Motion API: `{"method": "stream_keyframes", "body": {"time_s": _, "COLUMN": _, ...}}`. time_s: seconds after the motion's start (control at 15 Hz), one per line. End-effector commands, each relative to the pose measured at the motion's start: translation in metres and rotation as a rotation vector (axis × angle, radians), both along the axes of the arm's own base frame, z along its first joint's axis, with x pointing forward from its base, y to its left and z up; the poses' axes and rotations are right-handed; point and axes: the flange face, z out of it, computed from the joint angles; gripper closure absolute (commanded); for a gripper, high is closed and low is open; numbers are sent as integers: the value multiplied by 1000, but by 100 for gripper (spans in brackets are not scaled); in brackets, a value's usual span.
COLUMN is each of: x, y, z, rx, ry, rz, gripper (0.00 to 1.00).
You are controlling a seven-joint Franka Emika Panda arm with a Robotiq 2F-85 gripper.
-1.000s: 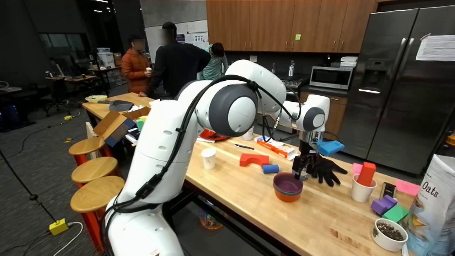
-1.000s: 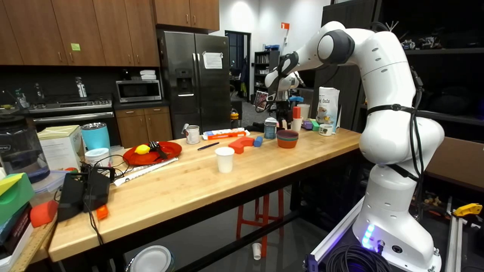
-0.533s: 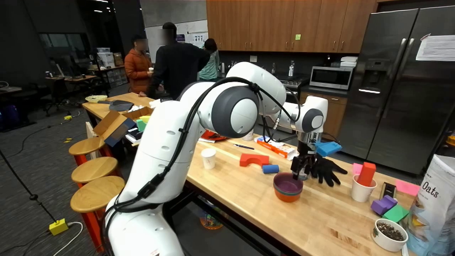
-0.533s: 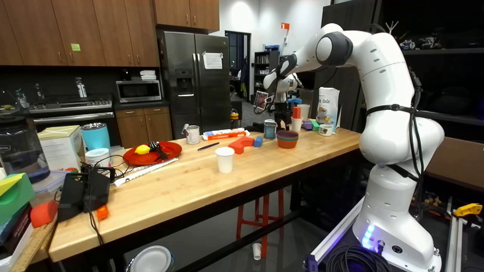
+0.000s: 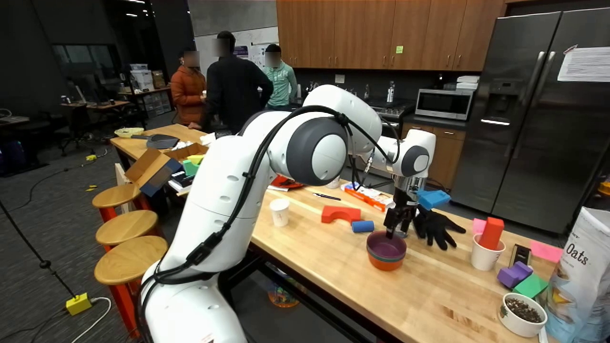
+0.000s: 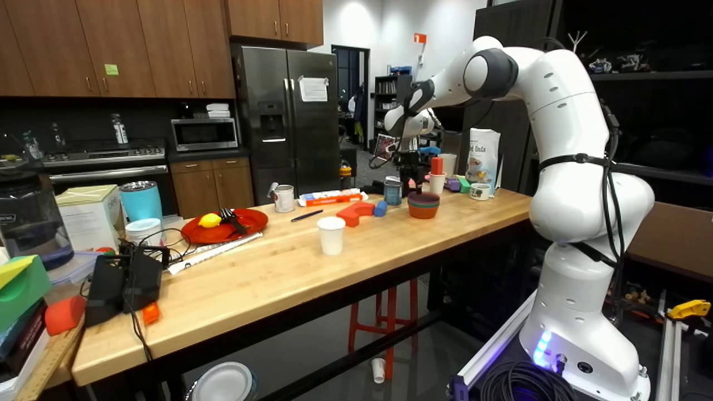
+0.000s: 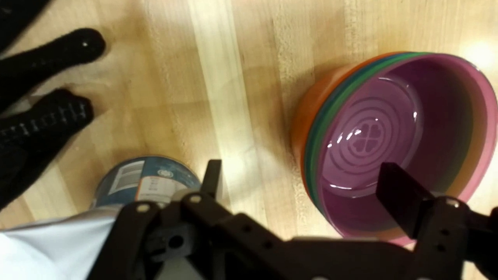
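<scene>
- Plainly, a long pale wooden table [image 6: 267, 278] carried the things, with round wooden stools [image 5: 130, 259] alongside.
- Behind it lay a kitchen: brown cabinets [image 5: 362, 33], a microwave [image 5: 441, 104] and a dark refrigerator [image 5: 533, 119]. Three people [image 5: 238, 90] stood farther back.
- On the table sat a stack of bowls [image 7: 367, 136], nested, the purple one innermost, then green, blue and orange outward.
- Near it stood a blue-labelled can [image 7: 151, 177], its contents hidden, with a black glove [image 5: 436, 228] lying close by.
- The tool [image 7: 303, 175] held its fingers wide apart, one over the bowls' opening, the other over the wood near the can; whether either touched the rim could not be told.
- A paper cup [image 5: 485, 259] held a red block [image 5: 492, 231], which stuck out above the rim.
- A white bowl [image 5: 517, 326] held dark crumbly bits [image 5: 523, 309], right beside a bag of oats [image 5: 579, 267].
- A red plate [image 6: 253, 223] bore a yellow lemon [image 6: 210, 220] and a dark fork [image 6: 227, 214].
</scene>
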Motion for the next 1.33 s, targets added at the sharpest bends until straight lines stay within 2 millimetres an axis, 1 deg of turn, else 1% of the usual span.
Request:
{"method": "stream_keyframes", "body": {"time_s": 0.0, "x": 3, "y": 0, "z": 5, "rx": 23, "ry": 6, "rz": 6, "gripper": 0}}
{"method": "stream_keyframes", "body": {"time_s": 0.2, "x": 4, "y": 1, "z": 5, "rx": 24, "ry": 10, "rz": 12, "gripper": 2}}
{"method": "stream_keyframes", "body": {"time_s": 0.27, "x": 4, "y": 3, "z": 4, "rx": 26, "ry": 13, "rz": 16, "gripper": 5}}
{"method": "stream_keyframes", "body": {"time_s": 0.33, "x": 4, "y": 5, "z": 4, "rx": 29, "ry": 14, "rz": 22, "gripper": 5}}
{"method": "stream_keyframes", "body": {"time_s": 0.4, "x": 4, "y": 6, "z": 3, "rx": 32, "ry": 16, "rz": 26, "gripper": 11}}
{"method": "stream_keyframes", "body": {"time_s": 0.47, "x": 5, "y": 8, "z": 3, "rx": 36, "ry": 19, "rz": 32, "gripper": 8}}
{"method": "stream_keyframes", "body": {"time_s": 0.8, "x": 5, "y": 19, "z": -1, "rx": 64, "ry": 36, "rz": 80, "gripper": 0}}
{"method": "stream_keyframes", "body": {"time_s": 0.87, "x": 5, "y": 20, "z": -1, "rx": 67, "ry": 39, "rz": 90, "gripper": 3}}
{"method": "stream_keyframes", "body": {"time_s": 1.07, "x": 4, "y": 24, "z": -3, "rx": 75, "ry": 47, "rz": 119, "gripper": 5}}
{"method": "stream_keyframes", "body": {"time_s": 1.27, "x": 3, "y": 26, "z": -6, "rx": 81, "ry": 58, "rz": 147, "gripper": 9}}
